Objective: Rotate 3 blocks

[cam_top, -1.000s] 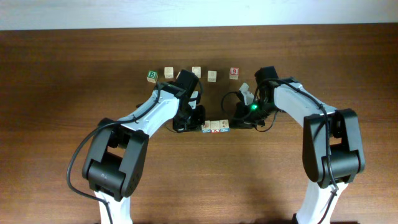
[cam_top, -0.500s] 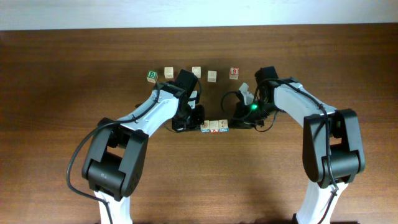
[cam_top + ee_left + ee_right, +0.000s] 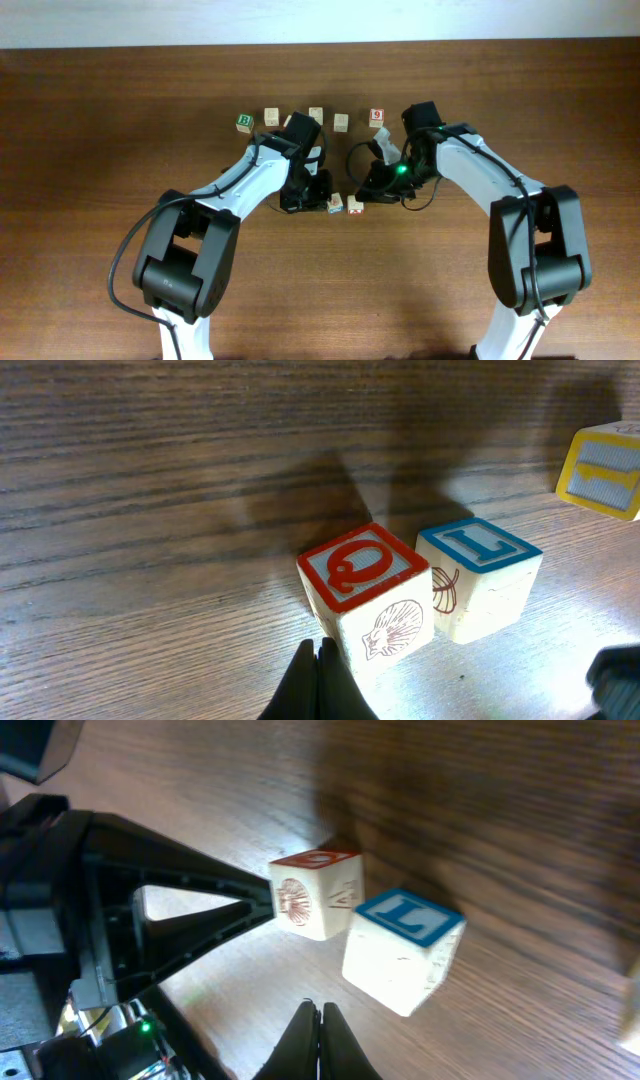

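Note:
In the left wrist view a block with a red Q on top (image 3: pixel 365 595) stands beside a block with a blue L on top (image 3: pixel 480 575). A yellow-framed block (image 3: pixel 605 470) shows at the right edge. My left gripper (image 3: pixel 322 650) is shut, its tip at the Q block's near corner. In the right wrist view my right gripper (image 3: pixel 318 1010) is shut, just short of the L block (image 3: pixel 400 950), with the Q block (image 3: pixel 315 892) behind it. Overhead, one block (image 3: pixel 335 204) and another (image 3: pixel 354 205) lie between the left gripper (image 3: pixel 322 197) and the right gripper (image 3: pixel 372 192).
A row of cubes stands behind the arms: a green B cube (image 3: pixel 243 122), pale cubes (image 3: pixel 271 117) (image 3: pixel 342 121), and a red 9 cube (image 3: pixel 376 117). The wooden table's far edge (image 3: pixel 320 44) runs along the top.
My right gripper has moved left towards the blocks. The straight row of three has broken up: the blocks have shifted and turned, and only two show overhead. The left arm has barely moved.

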